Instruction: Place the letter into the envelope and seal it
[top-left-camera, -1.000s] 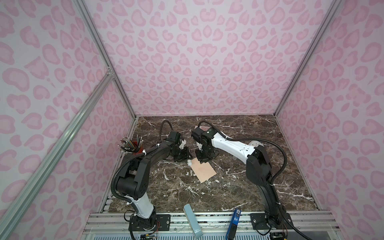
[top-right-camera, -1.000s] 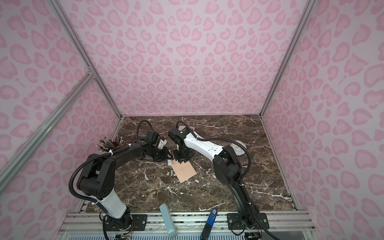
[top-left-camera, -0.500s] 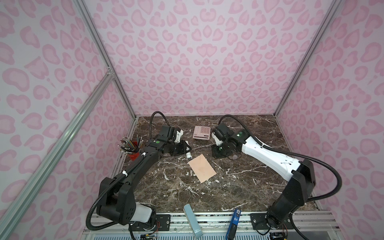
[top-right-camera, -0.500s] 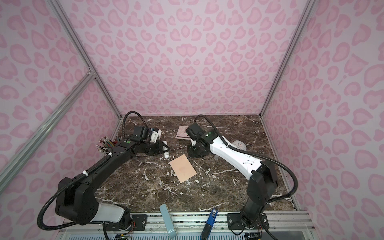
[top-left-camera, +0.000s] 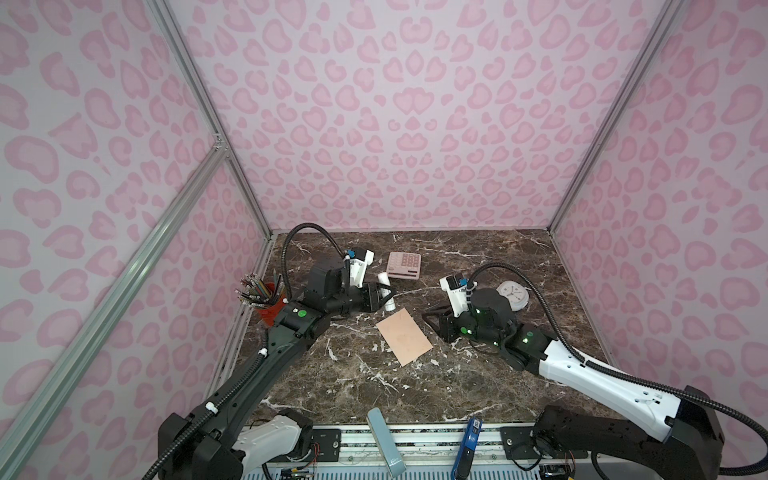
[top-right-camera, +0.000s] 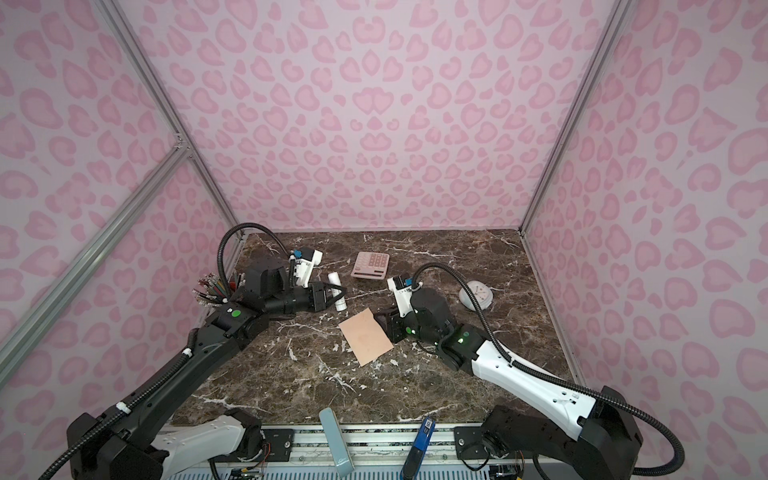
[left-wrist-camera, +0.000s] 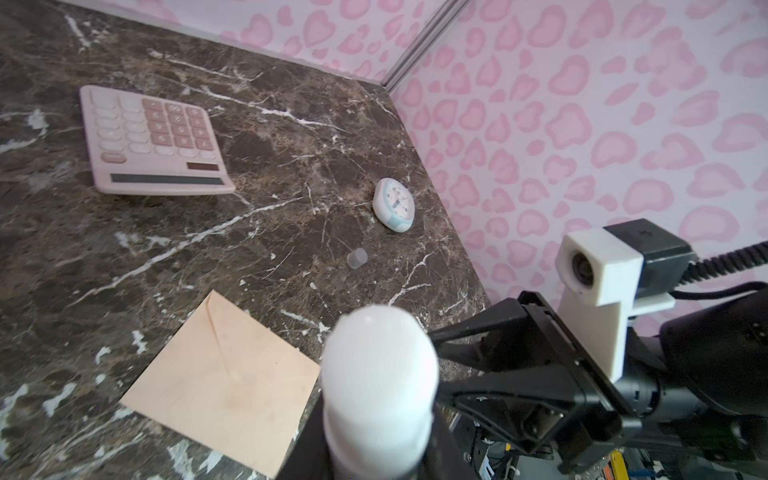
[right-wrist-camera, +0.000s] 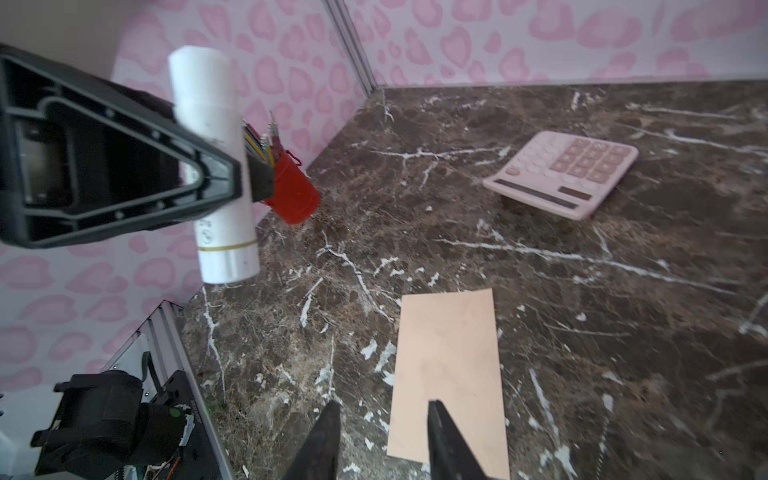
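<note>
A white tube (top-left-camera: 383, 279) is gripped in the left claw (top-left-camera: 379, 297); the right claw (right-wrist-camera: 383, 405) is spread empty at the envelope (top-left-camera: 404, 336) edge.

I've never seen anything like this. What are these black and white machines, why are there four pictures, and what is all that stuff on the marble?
They are two robot arms mounted at the table's near edge, each ending in a two-fingered gripper. Two pictures come from a camera pair looking down from above, so they look nearly alike. The other two come from small cameras on the arms' wrists.

On the marble table lie a closed peach envelope, a pink calculator, a small round clock, a red cup of pencils and a tiny clear cap.

The left gripper is shut on a white tube, perhaps a glue stick. The right gripper is open and empty, near the envelope's edge. No loose letter shows.
</note>
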